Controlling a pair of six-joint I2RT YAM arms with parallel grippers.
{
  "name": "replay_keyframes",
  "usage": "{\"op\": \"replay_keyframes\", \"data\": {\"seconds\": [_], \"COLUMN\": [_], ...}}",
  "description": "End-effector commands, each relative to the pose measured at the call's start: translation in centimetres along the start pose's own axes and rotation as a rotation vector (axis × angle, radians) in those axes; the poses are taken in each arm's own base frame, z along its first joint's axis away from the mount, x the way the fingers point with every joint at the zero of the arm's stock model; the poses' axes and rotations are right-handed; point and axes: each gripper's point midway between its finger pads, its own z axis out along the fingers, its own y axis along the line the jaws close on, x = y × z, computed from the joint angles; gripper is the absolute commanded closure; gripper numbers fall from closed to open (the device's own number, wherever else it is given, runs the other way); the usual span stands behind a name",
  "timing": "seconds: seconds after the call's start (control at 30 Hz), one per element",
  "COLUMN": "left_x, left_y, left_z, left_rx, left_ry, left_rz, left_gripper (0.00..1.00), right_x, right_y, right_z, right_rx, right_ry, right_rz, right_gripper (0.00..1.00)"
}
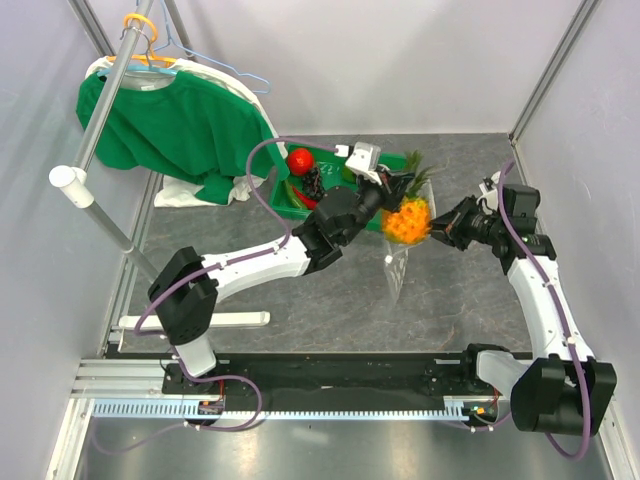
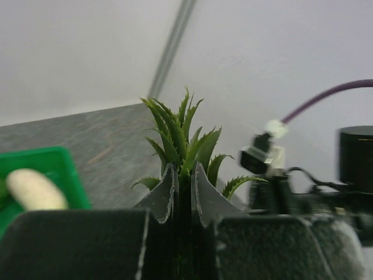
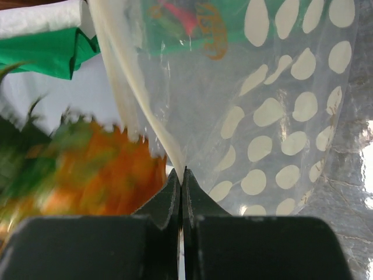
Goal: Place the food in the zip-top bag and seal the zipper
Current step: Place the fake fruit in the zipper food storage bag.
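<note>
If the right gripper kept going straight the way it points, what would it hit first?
Probably the pineapple, held by the left gripper ahead of the right gripper, whose fingers pinch the edge of the zip-top bag. The wrist view shows it slightly left, so depth is unclear.

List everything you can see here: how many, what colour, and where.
pineapple: one, orange with green crown, held in the air, centre
zip-top bag: one, clear with white dots, hanging just right of the pineapple
tomato: one, red, in tray
grapes: one bunch, dark, in tray
chili: one, red, in tray
white vegetable: one, in tray
tray: one, green, far centre
shirt: one, green, hung far left
left end effector: black, shut on pineapple crown
right end effector: black, shut on zip-top bag edge
</note>
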Motion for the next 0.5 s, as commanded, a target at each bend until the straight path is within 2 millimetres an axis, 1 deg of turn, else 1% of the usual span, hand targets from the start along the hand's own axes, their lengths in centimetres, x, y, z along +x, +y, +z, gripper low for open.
{"op": "replay_keyframes", "data": {"seconds": [0.0,0.1,0.17,0.2,0.27,0.3,0.33,0.4,0.43,0.47], "left_x": [-1.0,-0.8,-1.3,-1.2,-1.7,-1.7,-2.0,-2.3,-1.9,-2.1], "left_y": [5.6,6.9,6.5,5.9,4.4,3.2,1.9,0.3,-0.8,-1.4], "left_z": [-1.2,-1.5,-1.6,-1.6,-1.6,-1.6,-1.7,-1.7,-1.7,-1.6], "left_rx": [-0.207,-0.251,-0.231,-0.202,-0.138,-0.084,-0.047,0.000,0.024,0.036], "left_ry": [-0.062,-0.068,-0.086,-0.083,-0.105,-0.106,-0.123,-0.133,-0.128,-0.138], "left_rz": [0.156,0.215,0.234,0.238,0.249,0.257,0.256,0.245,0.253,0.257], "left_gripper": [0.98,0.98,0.98,0.98,0.98,0.98,0.98,0.98,0.98,0.98], "right_x": [0.6,0.8,0.9,0.8,0.8,0.8,0.7,0.8,0.8,0.9], "right_y": [0.4,0.2,0.1,0.0,0.2,0.3,0.4,0.6,0.7,0.6], "right_z": [-0.4,-0.5,-0.5,-0.5,-0.5,-0.5,-0.4,-0.3,-0.3,-0.2], "right_rx": [-0.034,-0.026,-0.022,-0.020,-0.024,-0.029,-0.033,-0.055,-0.061,-0.063], "right_ry": [0.005,0.006,0.009,0.008,0.009,0.007,0.007,0.013,0.012,0.017], "right_rz": [-0.019,-0.024,-0.026,-0.024,-0.023,-0.025,-0.019,0.002,0.007,0.024], "right_gripper": [1.00,1.00,1.00,1.00,1.00,1.00,1.00,1.00,1.00,1.00]}}
